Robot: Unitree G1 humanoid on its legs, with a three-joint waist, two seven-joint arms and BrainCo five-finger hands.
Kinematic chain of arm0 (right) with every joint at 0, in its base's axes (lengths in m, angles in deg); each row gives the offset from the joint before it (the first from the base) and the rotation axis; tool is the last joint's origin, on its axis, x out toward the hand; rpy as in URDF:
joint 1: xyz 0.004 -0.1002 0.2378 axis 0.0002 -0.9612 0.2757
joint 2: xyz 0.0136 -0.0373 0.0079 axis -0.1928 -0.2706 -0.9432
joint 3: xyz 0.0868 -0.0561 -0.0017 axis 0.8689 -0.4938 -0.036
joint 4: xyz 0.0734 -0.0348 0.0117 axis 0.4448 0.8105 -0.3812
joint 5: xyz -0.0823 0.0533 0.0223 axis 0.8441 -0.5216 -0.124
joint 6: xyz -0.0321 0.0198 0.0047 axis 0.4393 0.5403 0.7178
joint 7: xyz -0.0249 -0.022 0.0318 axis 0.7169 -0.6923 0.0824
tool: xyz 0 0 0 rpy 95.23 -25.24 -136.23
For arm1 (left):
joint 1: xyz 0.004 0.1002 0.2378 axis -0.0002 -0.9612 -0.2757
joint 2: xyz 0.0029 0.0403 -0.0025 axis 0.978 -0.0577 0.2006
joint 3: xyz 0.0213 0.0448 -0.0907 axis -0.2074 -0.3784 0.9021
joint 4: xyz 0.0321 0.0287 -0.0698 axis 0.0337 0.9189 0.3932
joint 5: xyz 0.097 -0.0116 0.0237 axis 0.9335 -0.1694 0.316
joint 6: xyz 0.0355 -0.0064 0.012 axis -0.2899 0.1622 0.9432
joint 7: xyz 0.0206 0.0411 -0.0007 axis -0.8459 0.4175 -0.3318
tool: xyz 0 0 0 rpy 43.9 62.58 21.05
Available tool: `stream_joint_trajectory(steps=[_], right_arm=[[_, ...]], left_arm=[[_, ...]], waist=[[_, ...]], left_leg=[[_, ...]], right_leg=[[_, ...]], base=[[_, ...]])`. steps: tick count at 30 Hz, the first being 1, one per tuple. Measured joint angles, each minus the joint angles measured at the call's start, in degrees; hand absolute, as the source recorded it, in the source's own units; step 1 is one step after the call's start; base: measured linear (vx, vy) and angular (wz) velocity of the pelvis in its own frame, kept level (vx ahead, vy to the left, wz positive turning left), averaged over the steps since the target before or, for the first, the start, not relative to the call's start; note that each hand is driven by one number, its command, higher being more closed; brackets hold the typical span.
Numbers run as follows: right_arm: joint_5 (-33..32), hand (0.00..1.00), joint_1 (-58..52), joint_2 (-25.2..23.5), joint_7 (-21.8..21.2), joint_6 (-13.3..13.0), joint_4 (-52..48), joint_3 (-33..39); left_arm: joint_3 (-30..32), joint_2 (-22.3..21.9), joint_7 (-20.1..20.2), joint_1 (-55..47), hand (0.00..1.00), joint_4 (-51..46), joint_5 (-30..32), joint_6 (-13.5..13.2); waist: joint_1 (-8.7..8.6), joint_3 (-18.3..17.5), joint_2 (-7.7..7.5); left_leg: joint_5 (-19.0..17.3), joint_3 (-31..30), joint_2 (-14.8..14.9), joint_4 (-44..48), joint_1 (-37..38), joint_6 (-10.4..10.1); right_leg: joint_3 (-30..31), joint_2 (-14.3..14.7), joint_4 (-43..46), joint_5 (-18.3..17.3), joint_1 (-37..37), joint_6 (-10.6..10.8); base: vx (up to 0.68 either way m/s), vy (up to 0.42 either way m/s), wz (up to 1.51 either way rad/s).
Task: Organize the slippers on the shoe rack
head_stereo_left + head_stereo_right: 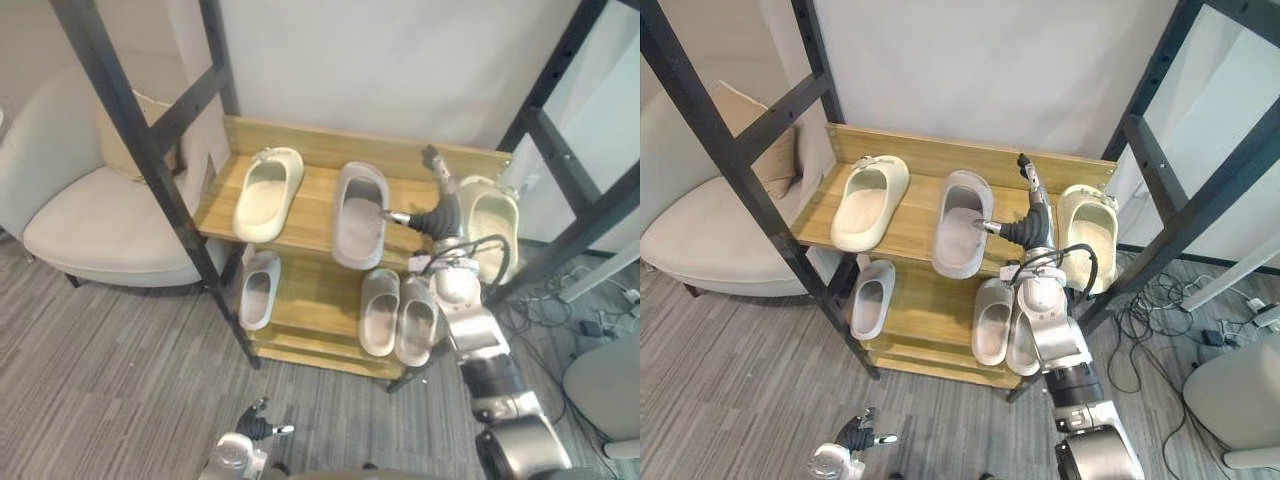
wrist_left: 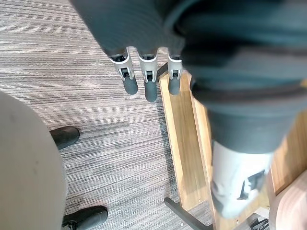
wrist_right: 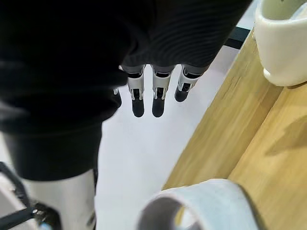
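- Left eye view, general layout: we see a wooden shoe rack point(image 1: 330, 146) standing on grey carpet point(image 1: 100, 370) before a white wall. Black metal posts rise at its sides, and a pale armchair point(image 1: 90, 215) stands to its left.
- Top shelf: we count three slippers, well apart. They are the left cream slipper point(image 1: 268, 193), the middle grey slipper point(image 1: 360, 214), whose near end overhangs the shelf's front edge, and the right cream slipper point(image 1: 493, 220) at the shelf's right end.
- Lower shelf: a single grey slipper point(image 1: 260, 289) lies at the left end. A grey pair point(image 1: 381, 312) lies side by side, touching, at the right.
- Right hand point(image 1: 440, 215): it hangs over the top shelf between the middle grey slipper and the right cream slipper. Its thumb is turned toward the grey one; we cannot tell whether the thumb touches it.
- Right wrist view: we see the fingers point(image 3: 160, 93) straight, side by side, holding nothing.
- Left hand point(image 1: 255, 425): it sits low over the carpet in front of the rack. In the left wrist view its fingers point(image 2: 149, 81) are straight and hold nothing.
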Motion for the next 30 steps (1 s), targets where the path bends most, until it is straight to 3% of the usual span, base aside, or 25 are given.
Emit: stream_joint_trajectory(steps=[18,19,26,30], right_arm=[[-0.01,0.0,16.03,0.59,-0.31,2.16,19.12,1.15],[0.0,1.0,16.87,0.59,-0.48,2.16,19.52,0.78],[-0.06,1.0,21.77,0.6,-1.76,1.83,23.98,0.3],[-0.77,1.0,24.18,0.98,-1.76,1.89,25.63,0.28]], left_arm=[[1.75,0.58,-0.14,0.01,0.0,-2.81,-2.17,-0.9],[2.14,0.62,-0.21,0.0,0.0,-2.91,-2.36,-1.02],[2.38,1.95,-0.42,0.04,0.0,-4.34,-3.78,-1.3],[2.39,2.06,-0.46,0.09,0.0,-5.05,-4.48,-1.41]], waist=[[1.56,3.52,-0.4],[1.59,3.79,-0.59],[1.96,5.81,-2.27],[2.59,6.41,-2.28]], left_leg=[[0.03,-0.48,-0.06,0.35,-2.62,-0.04],[0.03,-0.52,-0.04,0.38,-2.67,-0.04],[0.69,-2.04,0.05,0.82,-3.67,-0.51],[1.73,-3.0,0.08,0.1,-4.32,-0.62]], right_leg=[[-0.6,-0.13,-0.08,0.08,-1.95,-0.06],[-0.68,-0.13,-0.12,0.08,-1.95,-0.06],[-2.23,-0.13,-0.17,0.29,-1.95,-0.36],[-3.25,-0.08,-0.25,0.5,-2.22,-0.55]], base=[[0.0,-0.011,0.02],[0.0,0.0,0.0],[-0.02,-0.035,0.1],[-0.05,-0.032,0.18]])
